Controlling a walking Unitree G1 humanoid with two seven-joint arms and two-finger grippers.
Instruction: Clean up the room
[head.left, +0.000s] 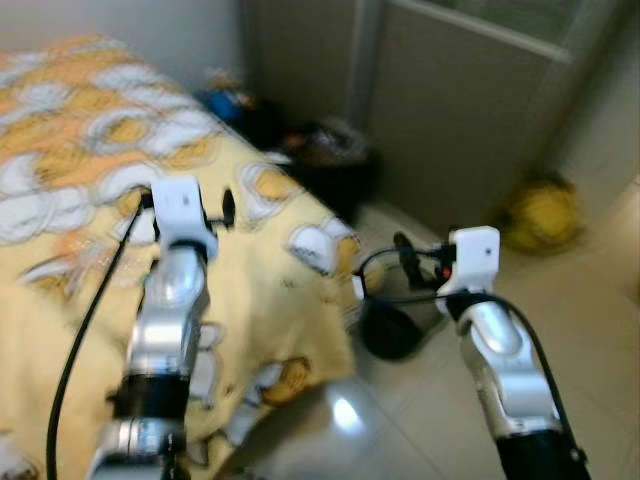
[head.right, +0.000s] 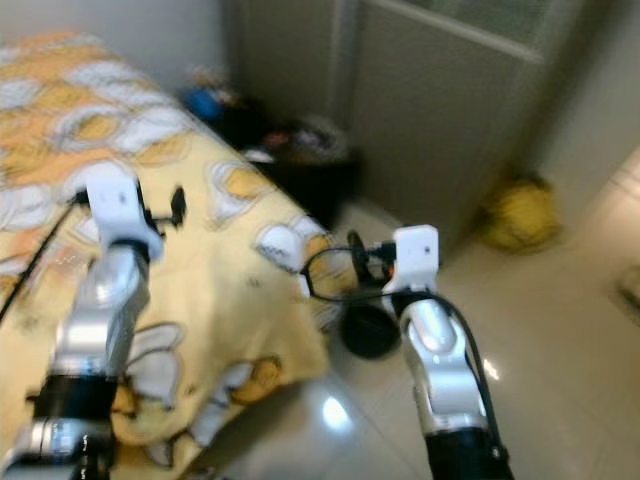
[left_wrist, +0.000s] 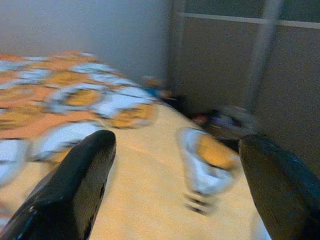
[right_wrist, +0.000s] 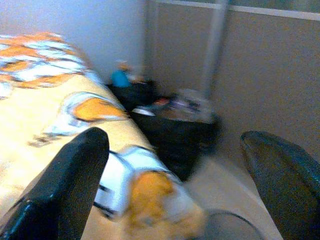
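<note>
Both arms are raised in front of me, and the picture is blurred. My left gripper (head.left: 190, 200) hovers over the bed's yellow and orange blanket (head.left: 90, 150); in the left wrist view its fingers (left_wrist: 80, 185) stand wide apart with nothing between them. My right gripper (head.left: 435, 255) is past the bed's corner, above the tiled floor. It is open too and holds nothing, its fingers (right_wrist: 65, 190) spread toward a black bin (right_wrist: 175, 130) heaped with clutter.
The black bin (head.left: 335, 160) stands by the grey wardrobe doors (head.left: 450, 110). A blue item (head.left: 225, 100) lies in the corner behind the bed. A round black object (head.left: 390, 332) sits on the floor at the bed's corner. A yellow bag (head.left: 545, 210) leans at the right.
</note>
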